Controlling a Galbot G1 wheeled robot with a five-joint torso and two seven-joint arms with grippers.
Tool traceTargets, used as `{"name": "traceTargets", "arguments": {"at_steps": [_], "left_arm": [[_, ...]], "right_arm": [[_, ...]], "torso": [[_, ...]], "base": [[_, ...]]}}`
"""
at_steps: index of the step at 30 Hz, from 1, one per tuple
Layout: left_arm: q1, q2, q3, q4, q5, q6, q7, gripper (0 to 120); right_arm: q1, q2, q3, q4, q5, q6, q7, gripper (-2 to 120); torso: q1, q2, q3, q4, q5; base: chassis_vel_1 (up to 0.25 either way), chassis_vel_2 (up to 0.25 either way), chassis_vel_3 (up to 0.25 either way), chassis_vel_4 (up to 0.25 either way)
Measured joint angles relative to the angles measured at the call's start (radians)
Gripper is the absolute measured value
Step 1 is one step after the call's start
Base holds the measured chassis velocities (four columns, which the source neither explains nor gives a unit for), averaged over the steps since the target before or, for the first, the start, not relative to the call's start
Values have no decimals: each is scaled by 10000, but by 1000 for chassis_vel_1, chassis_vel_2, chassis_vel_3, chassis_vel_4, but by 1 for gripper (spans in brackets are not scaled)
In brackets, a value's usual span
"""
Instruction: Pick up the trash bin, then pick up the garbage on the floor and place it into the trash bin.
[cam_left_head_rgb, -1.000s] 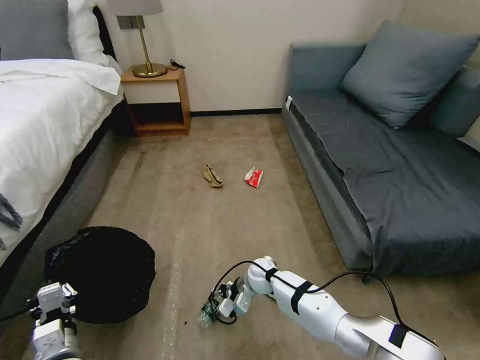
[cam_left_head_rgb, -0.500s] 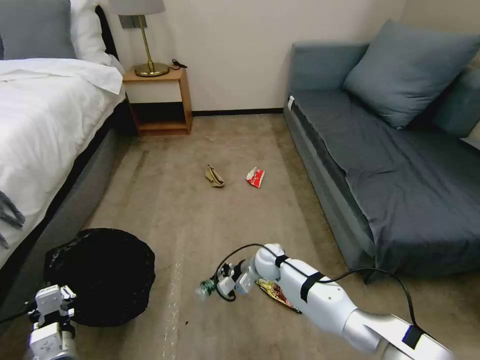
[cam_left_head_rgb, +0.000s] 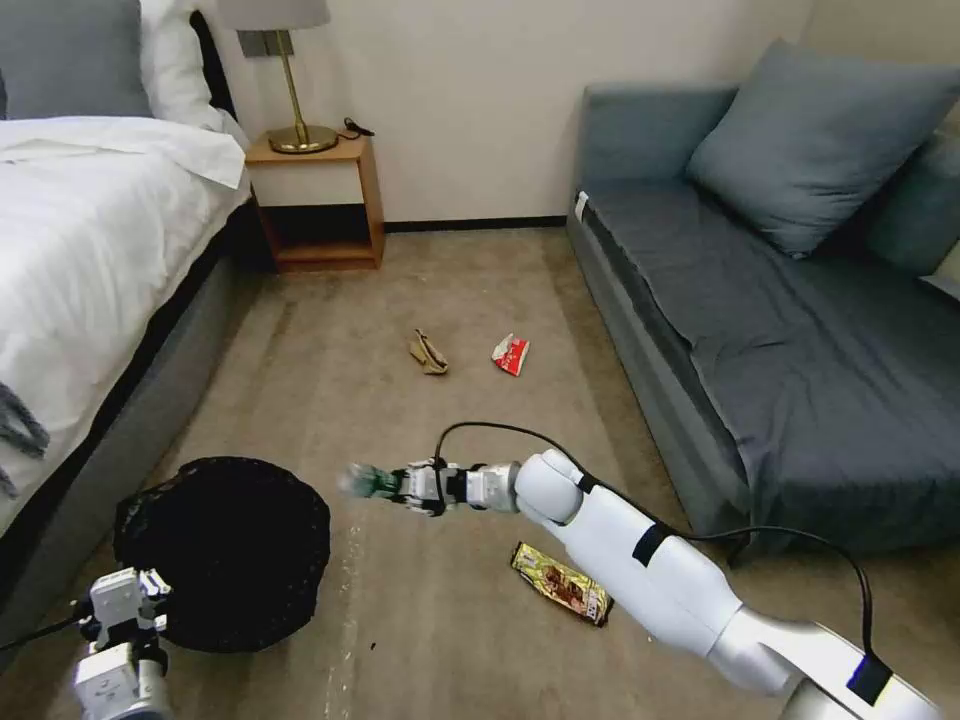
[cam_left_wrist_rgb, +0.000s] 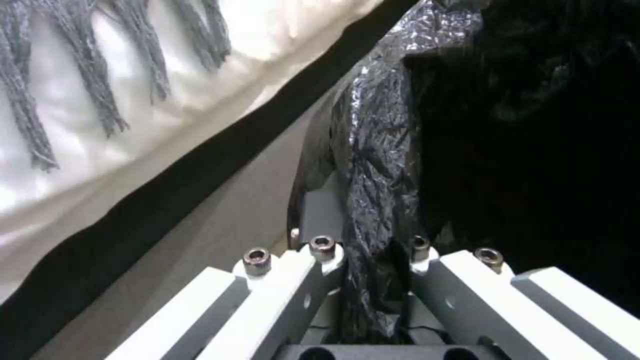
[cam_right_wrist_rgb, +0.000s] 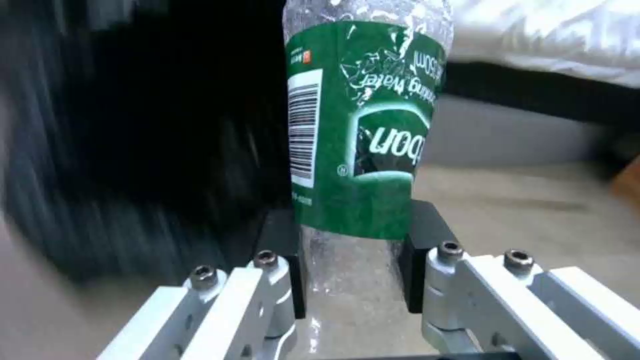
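The right tool (cam_right_wrist_rgb: 352, 235) clamps a clear crinkled plastic bottle with a green label (cam_right_wrist_rgb: 360, 130) at mid-body, in the air just beside the black-bagged round trash bin (cam_left_head_rgb: 225, 550). It looks light, thin-walled and slippery. The left tool (cam_left_wrist_rgb: 363, 270) pinches the bin's rim.

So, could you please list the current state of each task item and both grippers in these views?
left gripper: shut on the trash bin's bagged rim.
trash bin: held at its rim beside the bed, open.
right gripper: shut on the bottle.
bottle: held off the floor, near the bin.
snack wrapper: lying on the carpet.
tan scrap: on the carpet, crumpled.
red-and-white wrapper: on the carpet.
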Motion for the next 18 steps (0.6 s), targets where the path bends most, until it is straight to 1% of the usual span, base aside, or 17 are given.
{"name": "traceTargets", "arguments": {"at_steps": [1,2,3,4,6,7,8,10,12,13,14,15,18], "left_arm": [[-8,-22,6,-3,4,0,19,3],[-11,-55,17,-8,-5,-4,54,3],[-11,-88,27,-24,-49,-16,83,3],[-11,-88,27,-24,-49,-16,83,3],[7,-140,35,-65,-158,-59,172,3],[16,-162,48,-89,-199,-94,249,3],[16,-162,48,-89,-199,-94,249,3],[37,-226,82,-192,-310,-214,488,3],[70,-286,105,-337,-450,-236,618,3],[70,-286,105,-337,-450,-236,618,3],[110,-314,107,-432,-529,-259,656,3],[126,-325,107,-476,-562,-275,664,3],[155,-326,93,-525,-622,-309,671,3]], "right_arm": [[-51,65,-191,217,874,-299,300,25],[-122,187,-506,482,2099,-717,750,25],[-221,343,-858,745,3065,-1054,1264,25],[-221,343,-858,745,3065,-1054,1264,25],[-390,696,-1407,1117,4632,-1732,2428,25],[-459,913,-1602,1198,5067,-1887,2853,25],[-459,913,-1602,1198,5067,-1887,2853,25],[-605,1662,-1870,1030,5650,-2045,3977,25],[-617,2236,-1914,405,5331,-1671,4632,25],[-617,2236,-1914,405,5331,-1671,4632,25],[-587,2473,-1914,5,5005,-1420,4800,25],[-571,2544,-1918,-145,4887,-1335,4851,25],[-553,2635,-1951,-399,4676,-1140,4941,25]], "torso": [[0,0,0,0,0],[0,0,0,1,0],[0,0,0,2,-2],[0,0,0,2,-2],[0,0,0,2,-3],[0,0,0,4,-3],[0,0,0,4,-3],[0,0,-1,3,-2],[0,1,0,4,-2],[0,1,0,4,-2],[0,0,0,3,0],[0,0,0,3,-2],[0,0,0,2,-1]], "base": [[0,0,0,0],[0,0,0,0],[0,0,0,0],[0,0,0,0],[0,0,0,0],[0,0,0,0],[0,0,0,0],[0,0,0,0],[0,0,0,0],[0,0,0,0],[0,0,0,0],[0,0,0,0],[0,0,0,0]]}}
